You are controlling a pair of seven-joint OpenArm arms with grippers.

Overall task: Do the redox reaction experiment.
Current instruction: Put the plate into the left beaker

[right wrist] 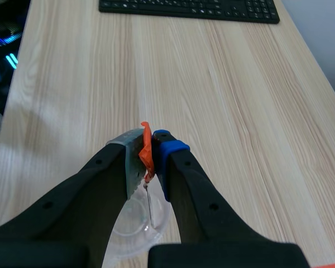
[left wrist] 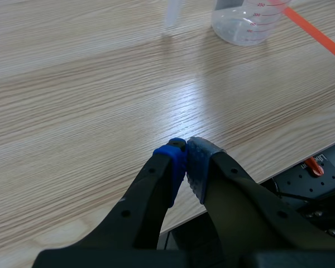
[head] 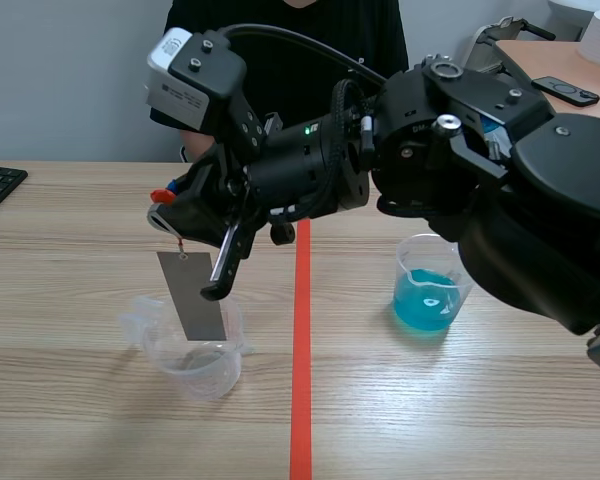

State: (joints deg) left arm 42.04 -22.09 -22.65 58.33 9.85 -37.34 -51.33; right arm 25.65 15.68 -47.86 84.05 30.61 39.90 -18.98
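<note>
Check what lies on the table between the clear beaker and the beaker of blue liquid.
Only the orange-red tape line on bare tabletop, in the scene view; the right arm crosses above it.

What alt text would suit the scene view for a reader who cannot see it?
The right arm's gripper, past the orange-red tape line, pinches an orange-red tab whose wire hangs a grey metal plate into a clear plastic beaker. A second clear beaker of blue liquid stands across the line.
</note>
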